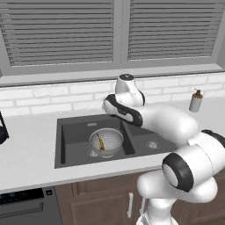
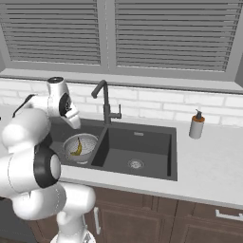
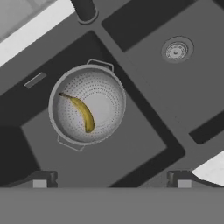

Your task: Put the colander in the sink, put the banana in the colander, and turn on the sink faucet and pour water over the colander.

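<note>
The silvery colander (image 1: 107, 141) (image 2: 79, 146) (image 3: 87, 104) stands in the left basin of the dark double sink (image 1: 74, 140) (image 2: 137, 147) (image 3: 144, 57). Inside the colander the yellow banana (image 1: 101, 143) (image 2: 76, 149) (image 3: 82, 112) lies against its wall. My gripper (image 3: 111, 181) hangs open above the left basin with nothing between its fingers, well clear of the colander. The dark gooseneck sink faucet (image 2: 105, 102) rises behind the divider; its base (image 3: 84, 9) shows at the top of the hand view. No water is visible.
A soap dispenser (image 1: 195, 102) (image 2: 196, 126) stands on the counter right of the sink. The right basin holds just its drain (image 1: 152, 144) (image 2: 135, 164) (image 3: 176, 50). A dark object (image 1: 2, 129) sits at the counter's far left. White tile wall and window blinds stand behind.
</note>
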